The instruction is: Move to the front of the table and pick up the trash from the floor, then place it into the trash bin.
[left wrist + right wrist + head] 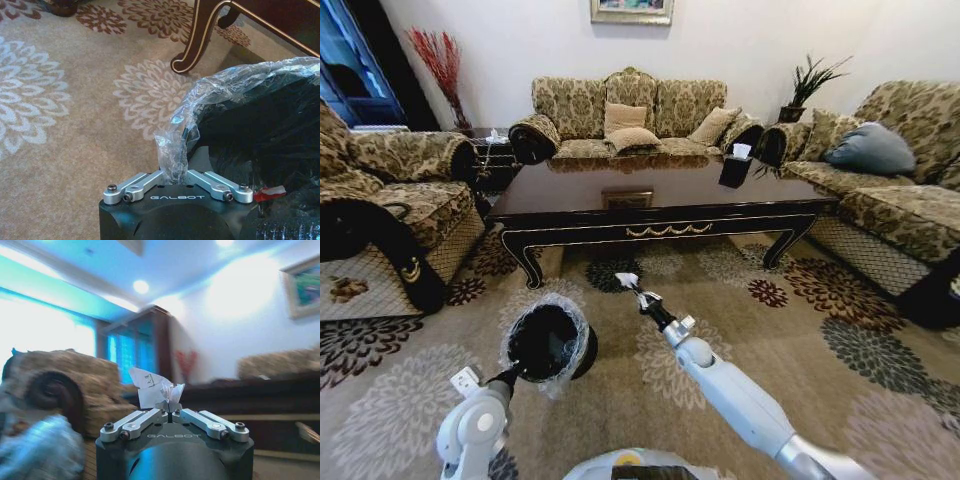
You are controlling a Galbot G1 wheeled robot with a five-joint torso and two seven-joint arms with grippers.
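Head camera looks down from above both arms toward the table (650, 200). Left wrist camera sits close behind its gripper (172, 172), facing the trash bin (260, 130); right wrist camera, blurred, seemingly faces level across the room.

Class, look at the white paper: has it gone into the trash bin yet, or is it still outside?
Outside. The right gripper holds the white paper pinched in its fingers, raised beside the trash bin, not over its opening.

Between the right gripper's (170, 409) jaws, the paper sheet (149, 386) is white. Beside the left gripper's (173, 176) jaws, the trash bin (546, 344) is black under clear crinkly plastic; the carpet (75, 130) is beige with pale flowers.
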